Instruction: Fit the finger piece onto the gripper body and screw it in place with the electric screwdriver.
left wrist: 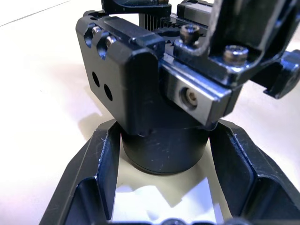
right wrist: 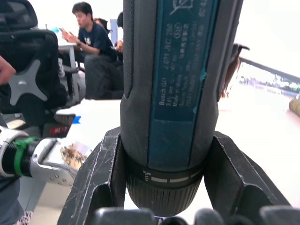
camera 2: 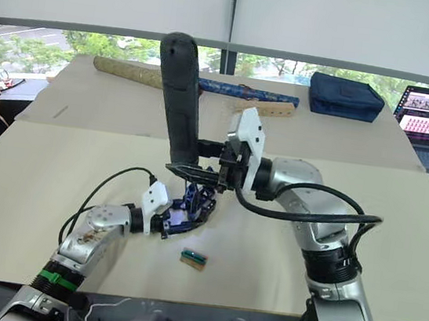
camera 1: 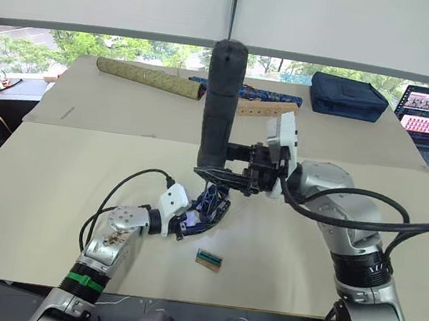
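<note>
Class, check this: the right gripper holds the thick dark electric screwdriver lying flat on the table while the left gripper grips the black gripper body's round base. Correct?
Not quite. The thick dark electric screwdriver stands upright in the right gripper, as the left eye view shows. The left gripper does grip the black gripper body at its round base.

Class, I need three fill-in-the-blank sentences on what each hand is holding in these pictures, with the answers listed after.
1. The right hand grips the electric ____.
2. The left hand clamps the round base of the gripper ____.
3. The screwdriver stands roughly ____ above the gripper body.
Answers: screwdriver; body; upright.
</note>
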Robot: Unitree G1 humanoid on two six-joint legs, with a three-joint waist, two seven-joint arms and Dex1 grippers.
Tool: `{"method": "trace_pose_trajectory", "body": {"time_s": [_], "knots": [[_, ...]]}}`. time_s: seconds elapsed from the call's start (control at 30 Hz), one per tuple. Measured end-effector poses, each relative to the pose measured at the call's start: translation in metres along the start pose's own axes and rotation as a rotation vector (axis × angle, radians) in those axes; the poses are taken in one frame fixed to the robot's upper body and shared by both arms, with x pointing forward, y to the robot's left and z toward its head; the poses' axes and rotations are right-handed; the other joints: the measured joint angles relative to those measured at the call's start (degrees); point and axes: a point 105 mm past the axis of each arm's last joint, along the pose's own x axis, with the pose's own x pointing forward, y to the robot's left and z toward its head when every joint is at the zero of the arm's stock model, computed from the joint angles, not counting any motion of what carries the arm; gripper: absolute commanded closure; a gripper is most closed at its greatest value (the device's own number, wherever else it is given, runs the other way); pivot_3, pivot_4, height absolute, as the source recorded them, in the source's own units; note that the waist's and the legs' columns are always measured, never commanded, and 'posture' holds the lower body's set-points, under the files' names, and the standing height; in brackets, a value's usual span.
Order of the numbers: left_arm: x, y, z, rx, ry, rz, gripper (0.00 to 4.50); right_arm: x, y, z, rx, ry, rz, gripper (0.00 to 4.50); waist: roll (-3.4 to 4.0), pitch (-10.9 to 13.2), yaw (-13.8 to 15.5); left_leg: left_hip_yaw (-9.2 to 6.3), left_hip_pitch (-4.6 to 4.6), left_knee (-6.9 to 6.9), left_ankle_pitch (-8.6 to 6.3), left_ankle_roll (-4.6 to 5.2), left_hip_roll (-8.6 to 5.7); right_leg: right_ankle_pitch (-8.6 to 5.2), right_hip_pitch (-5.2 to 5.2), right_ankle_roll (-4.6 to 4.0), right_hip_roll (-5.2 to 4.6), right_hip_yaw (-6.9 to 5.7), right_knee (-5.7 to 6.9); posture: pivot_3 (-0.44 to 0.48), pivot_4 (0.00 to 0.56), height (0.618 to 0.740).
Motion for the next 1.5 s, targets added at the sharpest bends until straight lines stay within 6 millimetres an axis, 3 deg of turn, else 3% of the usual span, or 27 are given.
{"method": "trace_pose_trajectory", "body": {"time_s": [0.33,0.4,0.5,0.63,0.8,0.93,1.0,1.13,1.27,1.33,1.5], "knots": [[0.001,0.001,-0.001,-0.002,0.001,0.015,2.13,-0.003,0.006,0.008,0.001,-0.042,0.037,2.60,0.00,0.0,0.3,0.00,0.00,0.01,0.01,0.00,-0.01,0.00,0.01,0.00,0.04,0.00,0.01,0.000,0.150,0.740],[0.001,0.001,-0.001,-0.006,-0.001,0.019,1.08,-0.006,0.008,0.013,-0.011,-0.060,0.047,2.60,-0.01,0.0,0.4,0.00,0.00,0.02,0.01,0.00,-0.01,0.00,0.01,0.00,0.05,0.00,0.01,0.000,0.150,0.740],[0.002,0.002,-0.002,-0.016,0.001,0.037,0.06,-0.010,0.013,0.021,-0.032,-0.076,0.076,2.60,-0.01,0.0,0.5,0.00,0.01,0.02,0.01,0.00,0.00,0.00,0.01,0.00,0.05,0.01,0.01,0.000,0.150,0.740],[-0.002,0.003,-0.003,-0.015,-0.007,0.051,0.06,-0.018,0.021,0.040,-0.034,-0.149,0.114,2.60,-0.01,0.0,0.4,-0.02,0.03,0.01,0.02,-0.02,0.04,0.01,0.00,-0.01,0.08,0.01,0.05,0.000,0.150,0.740],[-0.036,0.005,-0.012,-0.024,-0.008,0.037,0.06,-0.036,0.024,0.075,-0.048,-0.196,0.125,2.60,0.01,0.0,-1.0,0.00,0.20,-0.39,0.12,-0.20,0.11,0.01,-0.09,-0.10,0.05,0.05,0.02,0.000,0.150,0.740],[-0.078,0.011,-0.022,-0.018,0.025,0.034,0.06,-0.069,0.006,0.083,0.012,-0.046,0.000,2.60,0.03,0.2,-0.8,-0.01,0.23,-0.53,0.16,-0.27,0.15,-0.09,-0.15,-0.27,-0.30,-0.02,0.01,0.000,0.150,0.740],[-0.101,0.014,-0.025,-0.030,0.039,0.034,0.06,-0.095,-0.009,0.079,0.068,0.087,-0.118,2.60,0.08,0.3,-0.7,0.00,0.18,-0.51,0.14,-0.24,0.13,-0.11,-0.18,-0.29,-0.44,-0.05,-0.02,0.000,0.150,0.740],[-0.123,0.021,-0.021,-0.022,0.040,0.054,0.06,-0.143,-0.022,0.059,0.189,0.378,-0.290,2.60,0.16,0.8,-0.3,0.02,-0.05,-0.45,0.09,-0.12,0.06,-0.10,-0.32,-0.27,-0.64,-0.11,-0.06,0.000,0.150,0.740],[-0.151,0.027,0.002,0.054,0.038,0.026,0.06,-0.199,-0.014,0.015,0.424,0.799,-0.446,2.60,0.05,0.9,-0.3,0.12,-0.74,-0.36,0.36,-0.52,0.04,-0.07,-1.00,-0.23,-0.71,-0.17,-0.06,0.000,0.150,0.740],[-0.162,0.019,0.004,0.044,0.059,-0.028,0.06,-0.219,-0.015,-0.010,0.481,0.925,-0.511,2.60,0.09,1.0,-0.8,0.37,-0.68,-0.36,0.36,-0.52,0.03,-0.07,-1.04,-0.20,-0.72,-0.20,-0.07,0.000,0.150,0.740],[-0.166,0.011,-0.001,-0.007,0.060,-0.063,0.06,-0.263,-0.018,-0.066,0.548,1.138,-0.597,2.60,0.17,1.4,-0.8,0.71,-0.71,-0.27,0.34,-0.45,-0.02,0.02,-1.10,-0.01,-0.39,-0.23,-0.05,0.000,0.150,0.740]]}}
